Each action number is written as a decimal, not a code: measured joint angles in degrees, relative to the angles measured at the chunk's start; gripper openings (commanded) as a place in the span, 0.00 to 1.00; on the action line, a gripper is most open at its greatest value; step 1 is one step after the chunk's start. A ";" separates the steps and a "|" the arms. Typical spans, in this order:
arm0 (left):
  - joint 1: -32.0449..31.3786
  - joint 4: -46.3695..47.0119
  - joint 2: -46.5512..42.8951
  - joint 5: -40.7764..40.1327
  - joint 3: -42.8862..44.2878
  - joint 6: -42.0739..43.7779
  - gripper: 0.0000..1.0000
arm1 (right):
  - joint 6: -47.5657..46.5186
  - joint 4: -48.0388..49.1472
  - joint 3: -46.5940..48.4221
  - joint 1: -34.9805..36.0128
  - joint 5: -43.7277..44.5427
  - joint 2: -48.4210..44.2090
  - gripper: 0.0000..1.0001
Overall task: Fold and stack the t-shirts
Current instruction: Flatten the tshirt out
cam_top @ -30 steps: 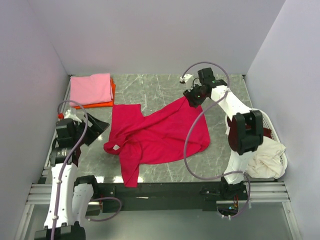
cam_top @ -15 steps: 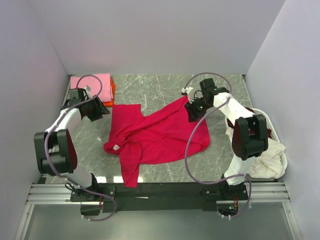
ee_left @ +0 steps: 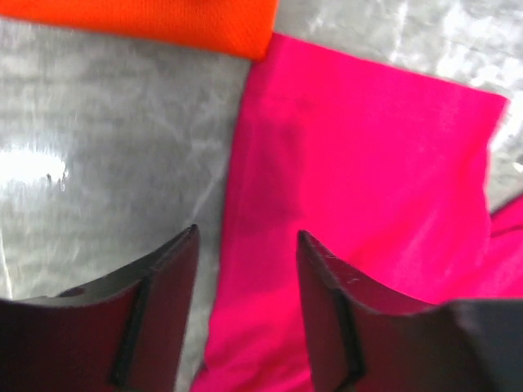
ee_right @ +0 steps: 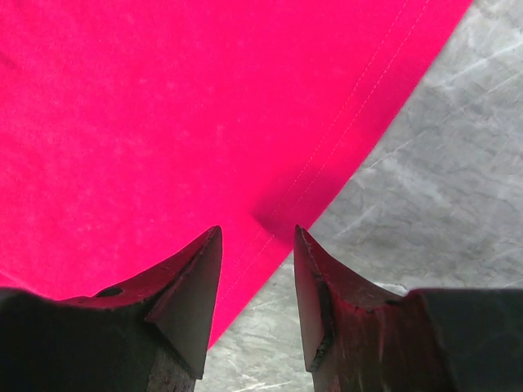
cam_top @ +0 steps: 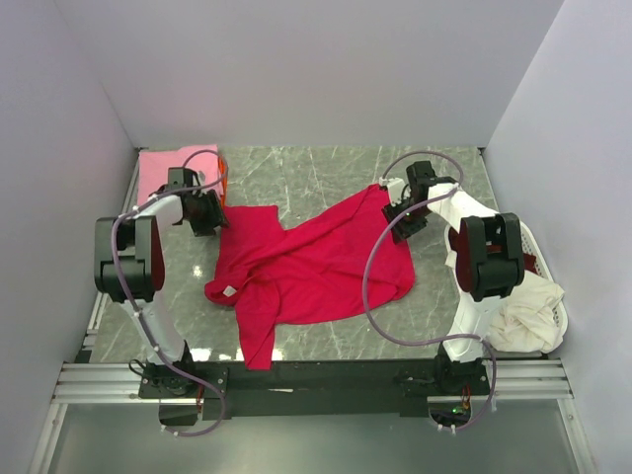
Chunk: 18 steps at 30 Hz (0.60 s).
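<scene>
You have, near right, a white basket (cam_top: pixel 564 314) holding a cream t-shirt (cam_top: pixel 523 311) and a maroon t-shirt (cam_top: pixel 531 265); centre, the crimson t-shirt (cam_top: pixel 316 262), long axis left-right, neck label (cam_top: pixel 229 291) leftward, left gripper (ee_left: pixel 248 237) and right gripper (ee_right: pixel 257 233) each part-open over its far edges; far left, a pink t-shirt (cam_top: pixel 158 170) atop an orange t-shirt (ee_left: pixel 147 16).

Crimson t-shirt (cam_top: pixel 316 262): soft matt knit cloth, creased; stitched hem line seen in right wrist view. Orange t-shirt (ee_left: pixel 147 20), pink t-shirt (cam_top: pixel 163 173): matt cloth, smooth. Tabletop (cam_top: pixel 296 183): grey marble look, smooth, glossy, glare noted. Left hand (ee_left: pixel 247 237), right hand (ee_right: pixel 257 233): fingers black, matt, hard, edges scuffed. Base rail (cam_top: pixel 74 380): bare ribbed metal.
</scene>
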 measured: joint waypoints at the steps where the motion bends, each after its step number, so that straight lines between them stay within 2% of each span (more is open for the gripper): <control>1: -0.28 -0.22 1.14 -0.63 0.90 0.04 0.53 | 0.15 0.22 -0.09 -0.02 -0.02 0.00 0.48; 5: -0.96 -1.18 3.96 -2.49 4.07 0.22 0.51 | 0.33 0.76 -0.57 -0.17 -0.17 0.00 0.48; 10: -2.54 -2.38 6.43 -6.84 7.74 0.68 0.42 | 0.44 0.90 -0.96 -0.24 -0.26 0.00 0.48; 13: -3.89 -3.15 7.85 -9.86 9.79 1.14 0.31 | 0.44 0.94 -0.98 -0.24 -0.33 0.00 0.48; 14: -4.37 -3.48 8.44 -10.82 10.64 1.36 0.22 | 0.44 0.96 -0.98 -0.24 -0.37 0.00 0.48; 17: -5.01 -3.56 9.31 -12.00 11.74 1.44 0.08 | 0.42 0.98 -1.03 -0.24 -0.50 0.00 0.48; 18: -5.09 -3.52 9.35 -12.24 11.72 1.46 0.01 | 0.39 1.03 -1.07 -0.24 -0.48 0.00 0.48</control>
